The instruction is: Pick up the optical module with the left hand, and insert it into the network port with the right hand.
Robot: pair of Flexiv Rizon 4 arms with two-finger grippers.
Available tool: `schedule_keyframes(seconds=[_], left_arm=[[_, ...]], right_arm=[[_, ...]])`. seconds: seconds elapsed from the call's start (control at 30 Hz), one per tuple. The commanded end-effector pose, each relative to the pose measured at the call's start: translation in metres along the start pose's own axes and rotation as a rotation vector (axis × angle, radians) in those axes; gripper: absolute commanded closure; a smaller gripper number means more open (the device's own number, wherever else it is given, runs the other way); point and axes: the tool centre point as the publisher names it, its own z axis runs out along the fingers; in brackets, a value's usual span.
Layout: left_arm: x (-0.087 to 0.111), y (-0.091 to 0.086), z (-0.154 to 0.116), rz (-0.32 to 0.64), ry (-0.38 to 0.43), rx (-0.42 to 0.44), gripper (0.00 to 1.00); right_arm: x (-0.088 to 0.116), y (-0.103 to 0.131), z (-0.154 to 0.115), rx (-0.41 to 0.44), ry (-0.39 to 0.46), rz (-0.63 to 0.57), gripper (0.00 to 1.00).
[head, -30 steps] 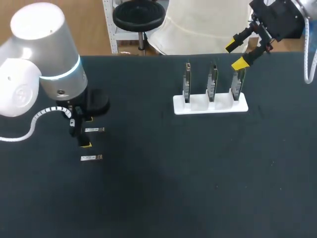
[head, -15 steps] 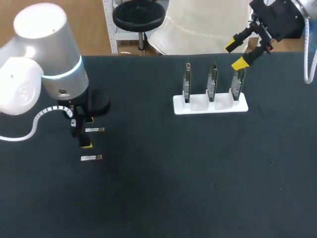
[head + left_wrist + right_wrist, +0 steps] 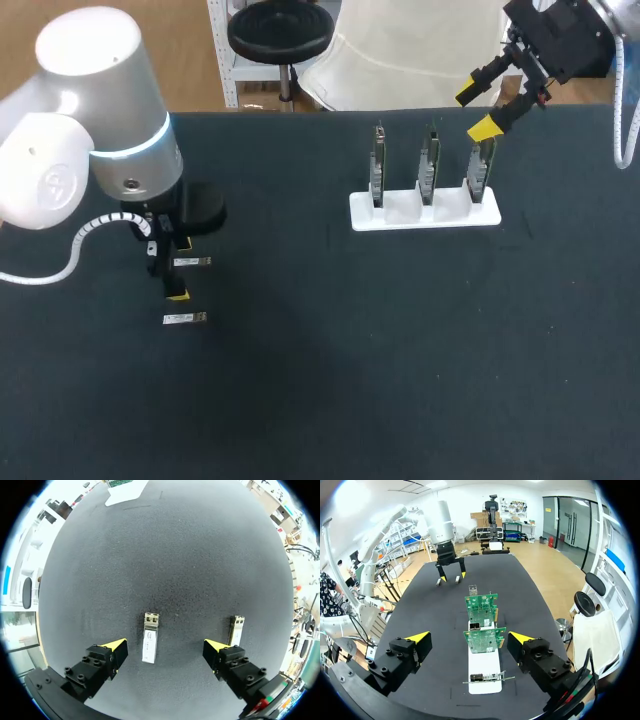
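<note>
Left fingers [image 3: 168, 268] are released, spread wide, nothing grasped. They hang over the small silver rectangular optical module [image 3: 149, 639], which lies flat on the black matte bench [image 3: 360, 380].

Left wrist view:
- The module sits between the two yellow tips, slightly closer to one tip and touching neither.
- Its long axis points straight out ahead of the wrist, square to the line joining the tips, so closing would take it across the narrow width.
- Alignment looks good. I'd judge a small sideways trim plus a descent is all that's needed.
- Exact height over the bench I can't tell, but the tips look clear of it.

Watch-out: a second silver module of the same kind [image 3: 236, 630] lies parallel to the first, just outside the other finger. On the way down that finger could land on it or nudge it.

Right fingers [image 3: 484, 126] are also released and empty. They sit up behind the white plastic rack [image 3: 425, 214], at its right-arm end. The rack holds three green circuit boards [image 3: 428, 165] upright in a row. The network port should be on one of those boards; I can't tell which.

Both modules are well apart from the rack, on the left side. The left arm is directly over them and the right arm is far off. Pick not yet made; handover and insertion still to do.
</note>
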Motion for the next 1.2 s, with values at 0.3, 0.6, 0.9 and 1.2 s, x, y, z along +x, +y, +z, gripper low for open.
schedule_keyframes(seconds=[0.3,0.6,0.9,1.2], left_arm=[[0.003,0.0009,0.0024,-0.002,0.004,0.013,0.0],[0.0044,0.0017,0.0045,-0.005,0.01,0.02,0.0],[0.0042,0.0035,0.0061,0.003,0.015,0.019,0.49],[0.002,0.0043,0.0072,0.008,0.018,0.014,1.0]], right_arm=[[0.0002,-0.0006,0.0001,-0.001,-0.001,0.0,0.0],[0.0002,-0.0006,0.0001,-0.001,-0.001,0.0,0.0],[0.0002,-0.0006,0.0001,-0.001,-0.001,0.0,0.0],[0.0002,-0.0006,0.0001,-0.001,-0.001,0.0,0.0]])
